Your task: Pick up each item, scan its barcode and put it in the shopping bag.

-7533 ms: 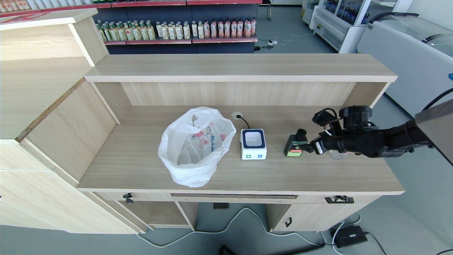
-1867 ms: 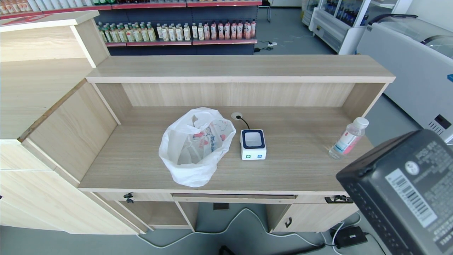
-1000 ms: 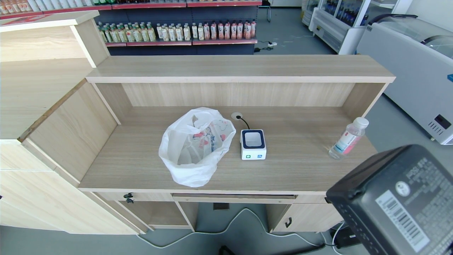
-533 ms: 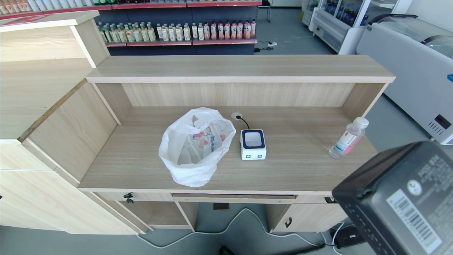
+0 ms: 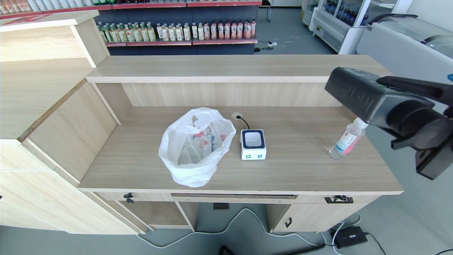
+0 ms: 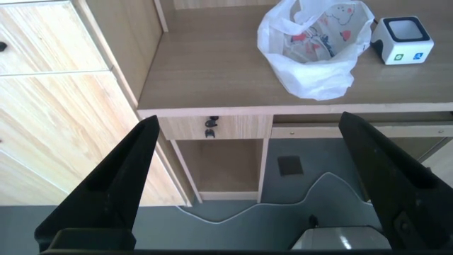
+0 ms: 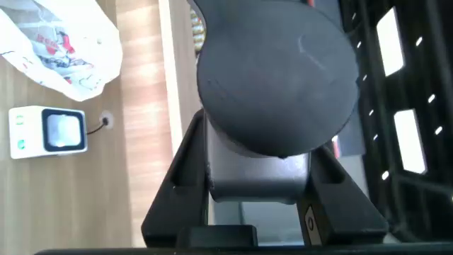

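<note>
My right gripper is raised above the counter's right end, shut on a dark container. The container lies on its side, and its round black cap faces the wrist camera. A clear water bottle with a white cap stands on the counter just below the held container. The white shopping bag sits open mid-counter, with the white barcode scanner to its right. My left gripper hangs open and empty in front of and above the counter's edge, where the bag and the scanner show.
The wooden counter has a raised back ledge and a side wall on the left. A black cable runs from the scanner to a hole. A chest freezer stands to the right.
My right arm has swung the dark container up from the lower right corner to above the counter's right end. It has turned, so its barcode label no longer faces the head camera.
</note>
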### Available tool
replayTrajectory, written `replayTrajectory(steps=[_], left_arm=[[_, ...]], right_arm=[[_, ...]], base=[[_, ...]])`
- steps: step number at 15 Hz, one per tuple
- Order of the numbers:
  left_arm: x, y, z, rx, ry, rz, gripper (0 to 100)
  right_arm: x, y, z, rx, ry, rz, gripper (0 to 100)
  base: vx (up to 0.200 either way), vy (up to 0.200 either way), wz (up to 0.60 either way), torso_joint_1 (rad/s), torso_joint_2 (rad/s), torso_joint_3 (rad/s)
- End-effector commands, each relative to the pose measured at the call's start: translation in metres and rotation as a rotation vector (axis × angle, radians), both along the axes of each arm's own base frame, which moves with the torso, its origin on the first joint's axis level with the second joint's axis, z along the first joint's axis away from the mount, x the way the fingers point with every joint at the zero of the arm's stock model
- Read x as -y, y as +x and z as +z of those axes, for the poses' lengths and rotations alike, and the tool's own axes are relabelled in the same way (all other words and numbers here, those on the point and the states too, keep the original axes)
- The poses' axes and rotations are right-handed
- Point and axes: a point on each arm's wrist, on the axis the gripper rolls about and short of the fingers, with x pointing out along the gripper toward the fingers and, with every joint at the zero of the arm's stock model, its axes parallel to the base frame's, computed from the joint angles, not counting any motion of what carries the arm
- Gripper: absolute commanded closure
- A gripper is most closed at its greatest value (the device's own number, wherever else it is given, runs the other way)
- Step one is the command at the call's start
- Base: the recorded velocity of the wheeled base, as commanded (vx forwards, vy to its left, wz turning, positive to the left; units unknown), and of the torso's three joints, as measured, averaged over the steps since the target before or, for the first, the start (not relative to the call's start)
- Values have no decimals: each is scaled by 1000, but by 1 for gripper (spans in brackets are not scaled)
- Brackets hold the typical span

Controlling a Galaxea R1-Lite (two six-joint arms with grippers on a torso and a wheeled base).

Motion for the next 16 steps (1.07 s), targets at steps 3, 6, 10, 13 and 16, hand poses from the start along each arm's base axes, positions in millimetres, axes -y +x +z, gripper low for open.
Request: replayTrajectory(steps=[3,6,10,13,16], left_arm=[[0,0,0,1,0,0,0],[0,0,0,1,0,0,0],[0,0,0,1,0,0,0],[0,0,0,1,0,0,0],[0,0,0,1,0,0,0]], right_arm=[[52,13,-23,-268,354,-461,100],[96,16,-40,-456,465,-593,100],[129,9,-55,-623,527,-640,100],[132,20,-56,-705,609,-571,100],[137,37,-54,-744,647,-559,100]], base=[[0,0,0,0,0,0],[0,0,0,0,0,0],[0,0,0,0,0,0],[0,0,200,1,-1,1],[0,0,600,-1,-1,2]])
